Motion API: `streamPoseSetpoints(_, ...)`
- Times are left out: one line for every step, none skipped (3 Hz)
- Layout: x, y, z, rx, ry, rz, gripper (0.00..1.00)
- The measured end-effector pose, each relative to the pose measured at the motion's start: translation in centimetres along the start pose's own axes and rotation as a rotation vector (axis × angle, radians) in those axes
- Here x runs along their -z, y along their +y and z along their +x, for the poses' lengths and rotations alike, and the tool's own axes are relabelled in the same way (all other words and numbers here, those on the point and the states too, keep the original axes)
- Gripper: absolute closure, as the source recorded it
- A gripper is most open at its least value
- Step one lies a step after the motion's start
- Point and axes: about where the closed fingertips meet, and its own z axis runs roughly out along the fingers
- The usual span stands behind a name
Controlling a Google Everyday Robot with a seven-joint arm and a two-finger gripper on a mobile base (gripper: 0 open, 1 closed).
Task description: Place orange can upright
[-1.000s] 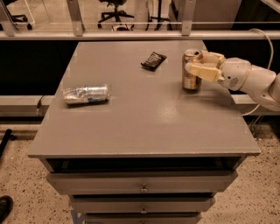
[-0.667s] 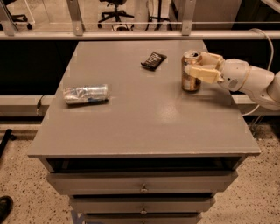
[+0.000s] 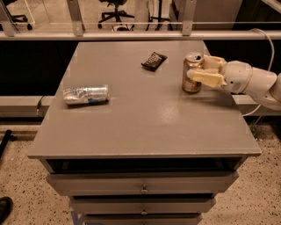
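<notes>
Cream tool releases shiny cylindrical orange can

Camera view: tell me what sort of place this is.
Probably an office or lab workspace: rolling office chairs beyond a railing, a grey drawer cabinet, and the gripper releasing the orange can at its right edge.

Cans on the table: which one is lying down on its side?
The silver-and-blue can near the left edge lies flat. The orange can stands upright on the right, with the gripper at it.
</notes>
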Motion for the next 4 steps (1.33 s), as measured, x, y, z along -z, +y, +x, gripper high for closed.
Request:
streamPoseSetpoints(1.3, 0.3, -0.5, 0.018, 0.032, -0.009, 0.0)
streamPoseSetpoints(3.8, 0.1, -1.8, 0.08, 0.138, -0.023, 0.0)
streamPoseSetpoints(6.1, -1.0, -3.7, 0.147, 0.207, -0.022, 0.0)
streamPoseSetpoints(7.3, -2.5, -6.0, 0.239, 0.271, -0.032, 0.0)
